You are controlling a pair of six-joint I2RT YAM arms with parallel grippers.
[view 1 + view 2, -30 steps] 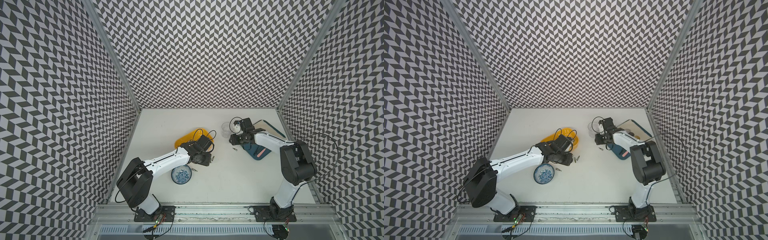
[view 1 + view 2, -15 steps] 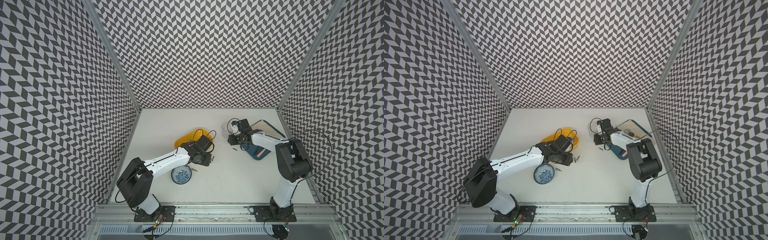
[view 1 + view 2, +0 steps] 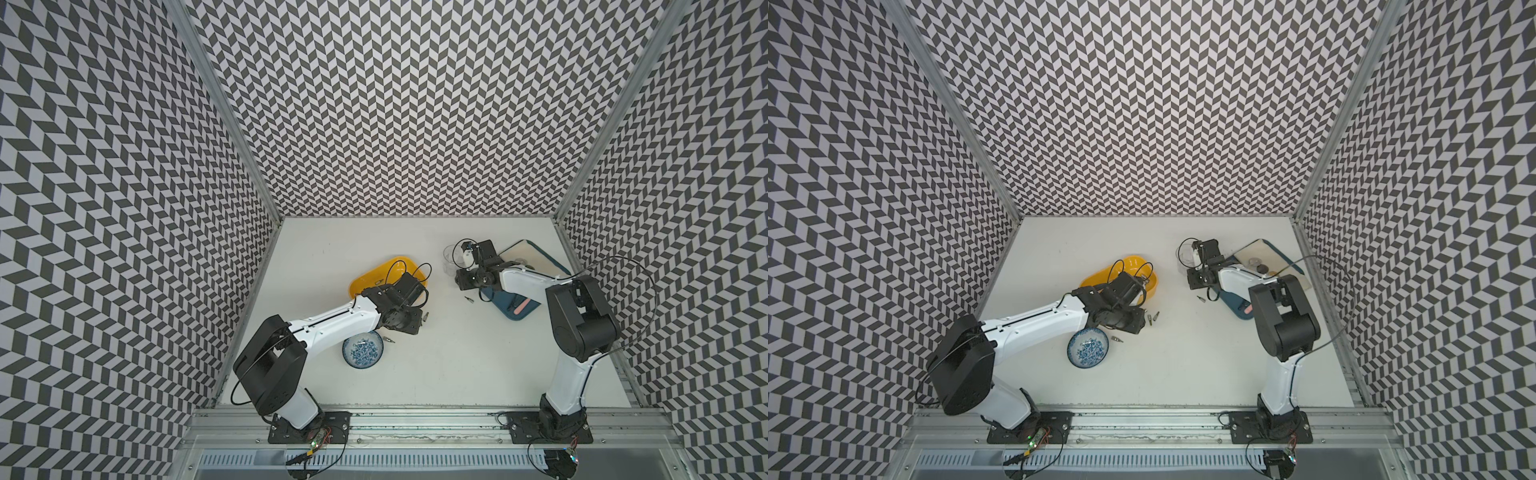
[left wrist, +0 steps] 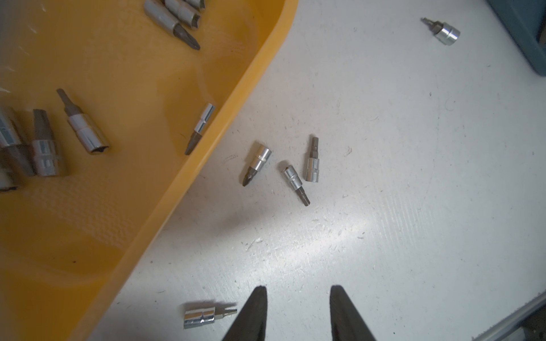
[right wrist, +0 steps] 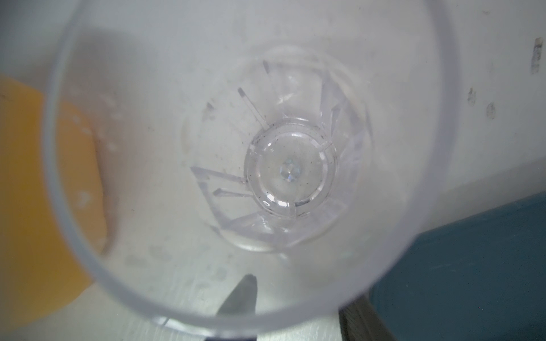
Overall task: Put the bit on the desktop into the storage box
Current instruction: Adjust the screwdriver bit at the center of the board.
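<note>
The yellow storage box [image 3: 374,276] [image 4: 88,230] lies on the white desktop [image 3: 449,357] with several bits [image 4: 85,130] in it. Three bits [image 4: 257,162] lie close together on the desktop beside its rim. My left gripper [image 4: 298,292] [image 3: 410,328] hovers open just short of them, nothing between its fingers. Another bit [image 4: 206,317] lies next to one finger, and one [image 3: 469,298] lies by the blue board. My right gripper [image 3: 464,279] is at a clear cup [image 3: 452,258]. One finger [image 5: 243,292] shows hazily through the cup; the other shows at its edge, beside the blue board.
A blue-and-white patterned bowl [image 3: 363,351] stands beside the left forearm. A flat dark-blue board [image 3: 515,309] with small items lies at the right, under the right arm. The clear cup [image 5: 289,171] is empty. Patterned walls close in three sides.
The right arm's upper link has swung inward and its wrist has shifted slightly by the cup. The left arm and the bits have not moved.
</note>
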